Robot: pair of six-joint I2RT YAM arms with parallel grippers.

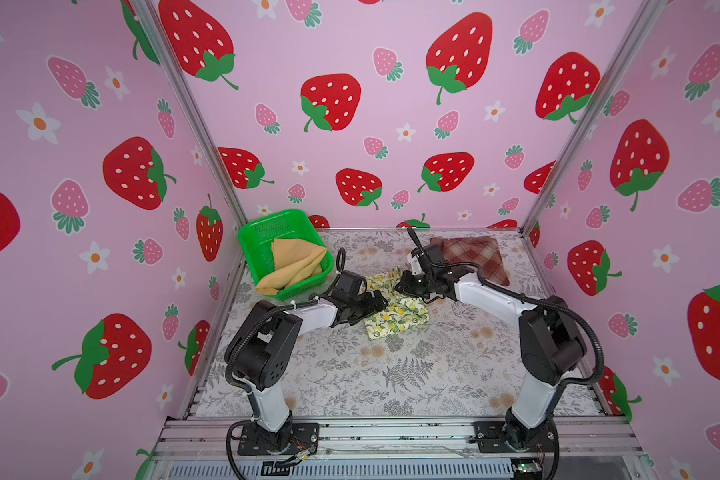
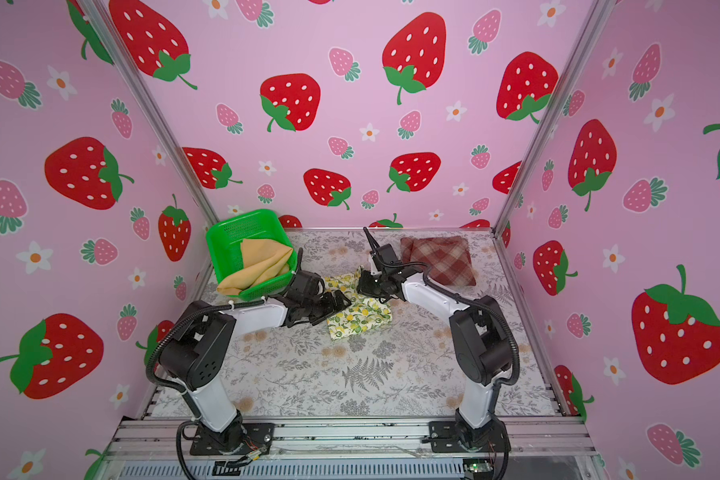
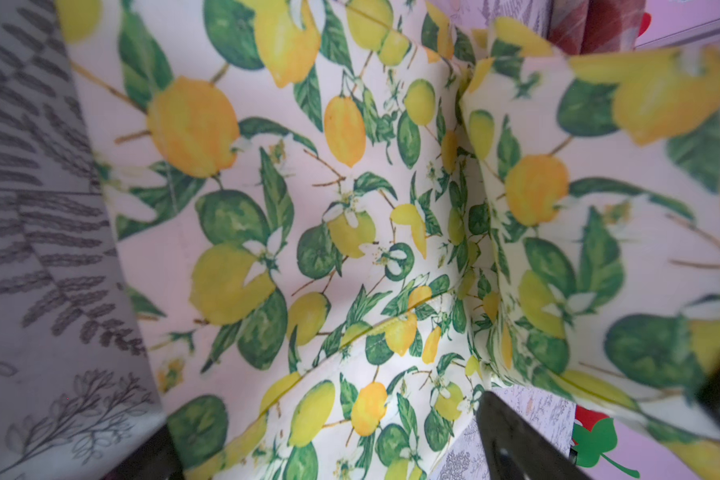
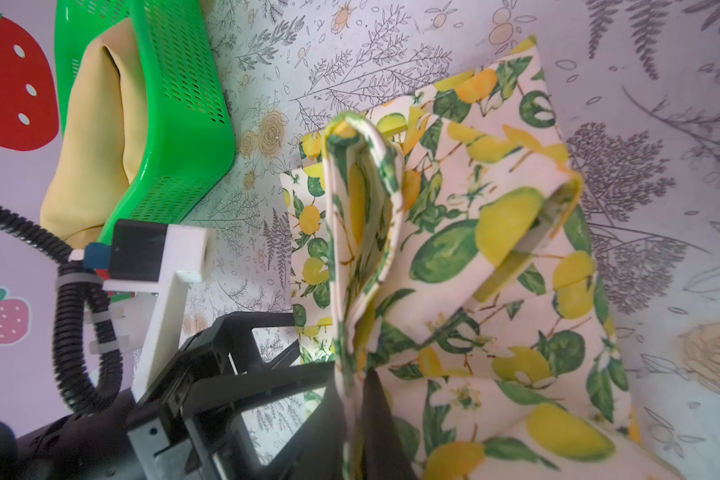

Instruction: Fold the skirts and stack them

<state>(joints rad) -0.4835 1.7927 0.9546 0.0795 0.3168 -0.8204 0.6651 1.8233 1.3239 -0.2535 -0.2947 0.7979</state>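
The lemon-print skirt [image 1: 398, 318] [image 2: 360, 320] lies partly folded mid-table. My right gripper [image 1: 403, 286] [image 4: 354, 415] is shut on a raised fold at its far edge, and the pinched cloth stands up between the jaws. My left gripper [image 1: 378, 302] [image 3: 329, 457] hovers open over the skirt's left side, one dark finger [image 3: 512, 440] beside the cloth. The lemon skirt [image 3: 350, 208] fills the left wrist view. The plaid skirt [image 1: 474, 253] [image 2: 439, 255] lies folded at the back right. The mustard skirt [image 1: 294, 264] [image 2: 262, 264] hangs out of the basket.
A green perforated basket [image 1: 267, 222] [image 4: 184, 104] stands at the back left corner, close to my left arm. Strawberry-print walls close in the back and both sides. The floral table cover [image 1: 391, 374] stretches toward the front rail.
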